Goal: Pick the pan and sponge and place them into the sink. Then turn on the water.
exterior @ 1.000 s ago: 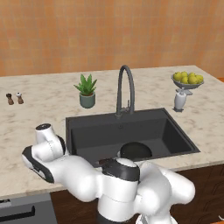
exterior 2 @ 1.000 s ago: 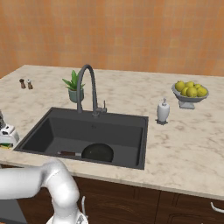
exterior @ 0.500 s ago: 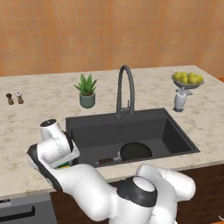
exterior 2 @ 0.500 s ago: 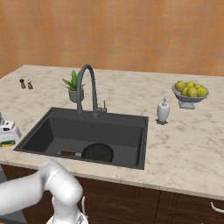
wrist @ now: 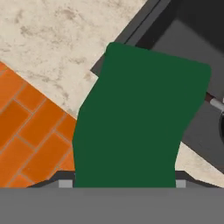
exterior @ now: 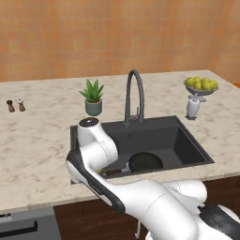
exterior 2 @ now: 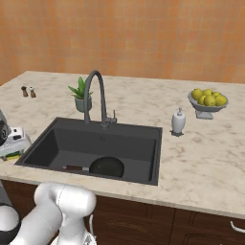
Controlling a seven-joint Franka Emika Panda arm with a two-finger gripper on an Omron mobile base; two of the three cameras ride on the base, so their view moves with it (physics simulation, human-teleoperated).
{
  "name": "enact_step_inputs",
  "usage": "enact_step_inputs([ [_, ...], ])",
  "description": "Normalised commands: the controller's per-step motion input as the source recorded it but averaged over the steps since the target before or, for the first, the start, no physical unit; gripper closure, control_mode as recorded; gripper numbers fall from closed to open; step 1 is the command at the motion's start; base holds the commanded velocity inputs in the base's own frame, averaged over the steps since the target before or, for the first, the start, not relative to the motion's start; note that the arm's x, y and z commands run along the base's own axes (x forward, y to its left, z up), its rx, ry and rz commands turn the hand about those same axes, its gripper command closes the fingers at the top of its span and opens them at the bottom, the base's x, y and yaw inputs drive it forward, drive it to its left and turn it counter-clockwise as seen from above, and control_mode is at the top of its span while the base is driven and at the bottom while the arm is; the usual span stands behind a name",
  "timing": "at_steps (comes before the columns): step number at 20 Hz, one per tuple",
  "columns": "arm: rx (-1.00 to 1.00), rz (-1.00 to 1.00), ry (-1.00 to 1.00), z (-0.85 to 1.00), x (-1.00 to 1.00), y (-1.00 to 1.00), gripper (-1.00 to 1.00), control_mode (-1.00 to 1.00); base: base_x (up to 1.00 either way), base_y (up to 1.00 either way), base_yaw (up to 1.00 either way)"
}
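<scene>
sponge held at the sink's corner

the sponge (wrist: 140, 122), green face up, fills the centre of the hand view, pinched between the gripper (wrist: 120, 183) jaws. the pan (exterior: 145, 161) lies low in the sink (exterior: 180, 136), centre frame. plant (exterior: 93, 96) upper left, behind the basin.

Beige marbled surface (exterior: 37, 154) under orange wall. Potted plant (exterior: 93, 97) at faucet's 9 o'clock; salt and pepper shakers (exterior: 15, 105) close together at far 9. Soap dispenser (exterior: 193, 107) at faucet's 3, lemon bowl (exterior: 201, 86) just beyond at dispenser's 1. Orange tile floor (wrist: 26, 131) below.
</scene>
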Motion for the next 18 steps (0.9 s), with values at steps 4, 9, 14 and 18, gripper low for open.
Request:
enact_step_inputs([
  [4,0.0,0.21,0.27,0.85,-0.05,-0.67,1.0,-1.0,0.0,0.0,0.0],
  [9,0.0,0.11,0.26,0.54,0.0,-0.89,1.0,-1.0,0.0,0.0,0.0],
  [14,0.02,0.0,0.21,0.12,0.08,-1.0,1.0,-1.0,0.0,0.0,0.0],
  [18,0.09,-0.06,0.23,-0.01,0.59,-1.0,1.0,-1.0,0.0,0.0,0.0],
])
